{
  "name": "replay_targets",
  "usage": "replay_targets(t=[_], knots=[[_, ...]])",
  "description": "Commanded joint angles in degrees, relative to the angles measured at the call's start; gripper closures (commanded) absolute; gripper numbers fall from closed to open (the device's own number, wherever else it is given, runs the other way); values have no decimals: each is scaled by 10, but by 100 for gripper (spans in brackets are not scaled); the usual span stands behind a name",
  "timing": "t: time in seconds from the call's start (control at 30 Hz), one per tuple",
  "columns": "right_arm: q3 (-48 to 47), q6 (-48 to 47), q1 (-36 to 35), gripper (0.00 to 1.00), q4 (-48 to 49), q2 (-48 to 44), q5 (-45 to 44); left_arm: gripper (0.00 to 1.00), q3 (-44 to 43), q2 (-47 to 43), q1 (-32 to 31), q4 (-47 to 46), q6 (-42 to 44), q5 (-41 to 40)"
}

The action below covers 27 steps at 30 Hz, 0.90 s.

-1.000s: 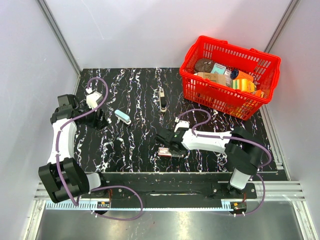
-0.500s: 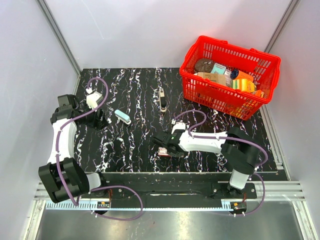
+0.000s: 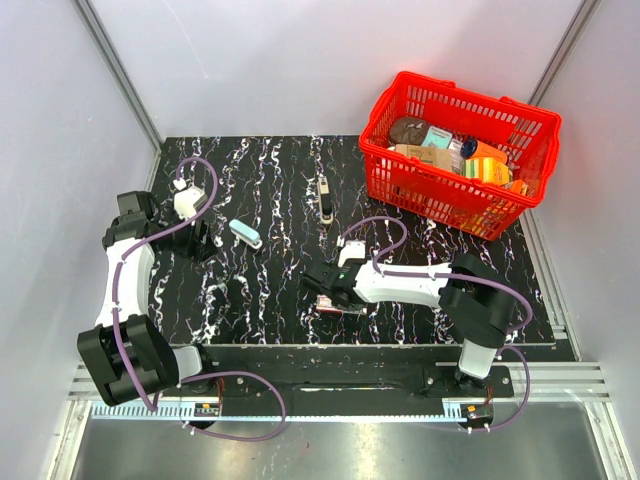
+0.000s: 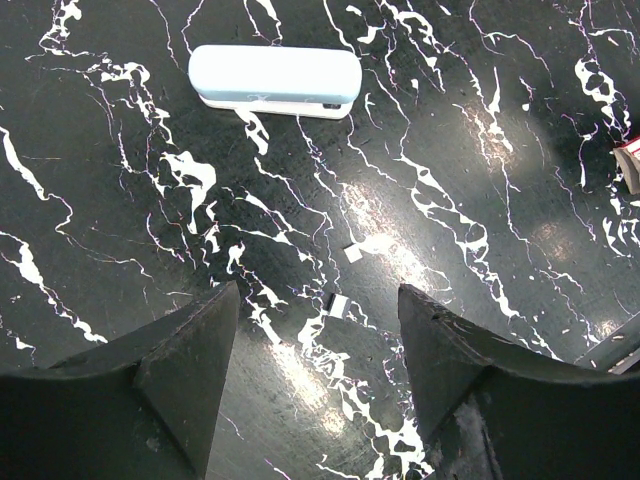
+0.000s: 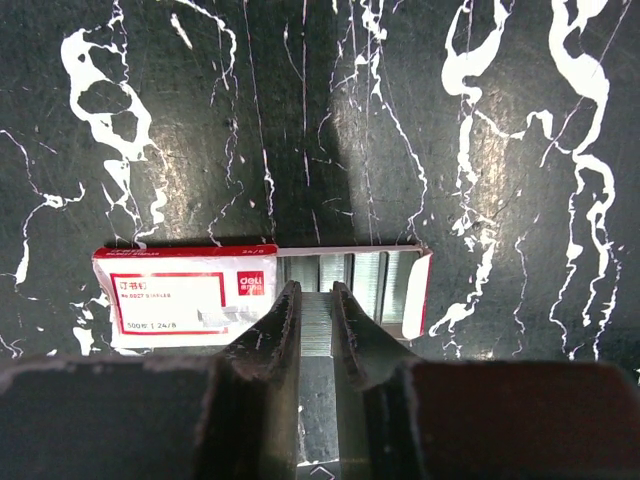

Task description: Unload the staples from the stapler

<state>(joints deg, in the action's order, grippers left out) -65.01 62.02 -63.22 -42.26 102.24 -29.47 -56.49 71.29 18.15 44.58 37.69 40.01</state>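
Observation:
The light-blue stapler (image 3: pixel 245 234) lies closed on the black marbled table; in the left wrist view the stapler (image 4: pixel 275 81) lies well ahead of my open, empty left gripper (image 4: pixel 318 330). My left gripper (image 3: pixel 200 240) sits just left of the stapler. My right gripper (image 3: pixel 318 290) is at the red-and-white staple box (image 3: pixel 327 304). In the right wrist view my right gripper (image 5: pixel 315 312) is shut on a silver strip of staples (image 5: pixel 316 322) over the open tray (image 5: pixel 380 285) of the staple box (image 5: pixel 185 295).
A slim black-and-silver object (image 3: pixel 325 199) lies at the table's middle back. A red basket (image 3: pixel 457 152) full of items stands at the back right. Two small white scraps (image 4: pixel 338 303) lie on the table between the left fingers and the stapler.
My right gripper has moved a little left over the staple box. The left arm and the stapler have not moved.

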Motion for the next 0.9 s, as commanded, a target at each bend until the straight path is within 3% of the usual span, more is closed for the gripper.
replay_targets(t=[0.0,0.87], knots=[[-16,-20,-9,100,2,-1,-47,31,2,-13,0,-8,12,2],[16,-42,-19,100,35,-3,-52,26,2,-19,0,-7,10,2]])
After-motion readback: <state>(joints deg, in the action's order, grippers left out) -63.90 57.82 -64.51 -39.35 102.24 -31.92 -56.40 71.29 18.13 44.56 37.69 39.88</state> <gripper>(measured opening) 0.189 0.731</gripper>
